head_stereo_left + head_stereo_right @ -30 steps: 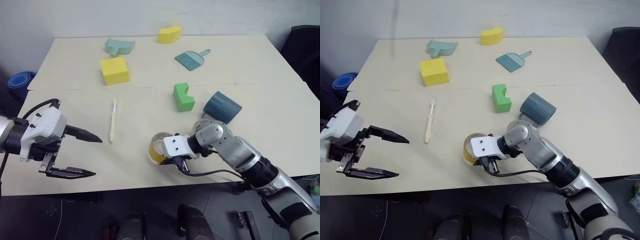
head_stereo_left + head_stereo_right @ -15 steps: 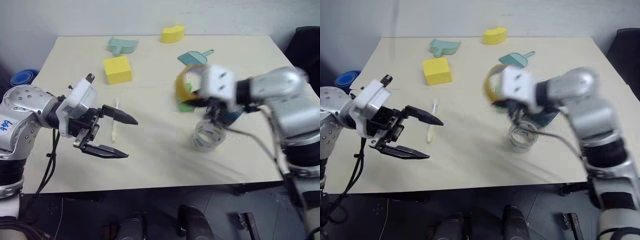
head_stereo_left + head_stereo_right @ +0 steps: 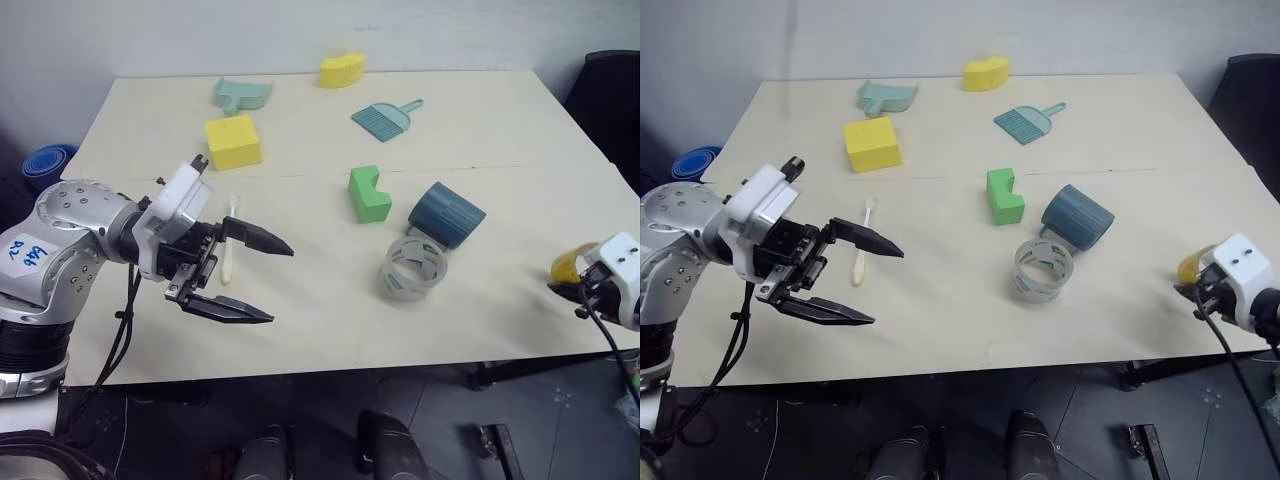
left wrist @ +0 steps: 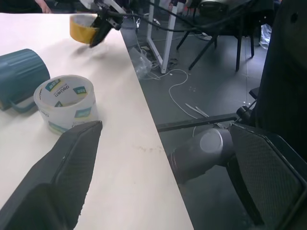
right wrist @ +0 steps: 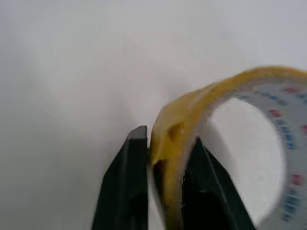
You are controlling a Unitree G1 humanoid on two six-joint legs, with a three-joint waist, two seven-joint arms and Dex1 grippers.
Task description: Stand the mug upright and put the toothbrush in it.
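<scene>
The slate-blue mug [image 3: 446,214] lies on its side right of the table's centre. To the left lies the cream toothbrush [image 3: 856,268], its middle crossed by the upper finger of my left gripper [image 3: 280,284]. That gripper hovers over it, open and empty, pointing right. My right gripper [image 3: 580,296] is at the table's right front edge. In the right wrist view its fingers [image 5: 134,182] straddle the wall of a yellow tape roll [image 5: 225,96].
A clear tape roll [image 3: 416,268] stands just in front of the mug. A green block [image 3: 368,193], a yellow block [image 3: 231,141], a teal hand brush [image 3: 383,117], a teal dustpan [image 3: 240,94] and a yellow curved piece [image 3: 341,70] lie further back.
My right arm swung from the table's front middle to the right front edge, carrying the yellow tape roll. The clear roll now stands uncovered. My left gripper moved right, over the toothbrush.
</scene>
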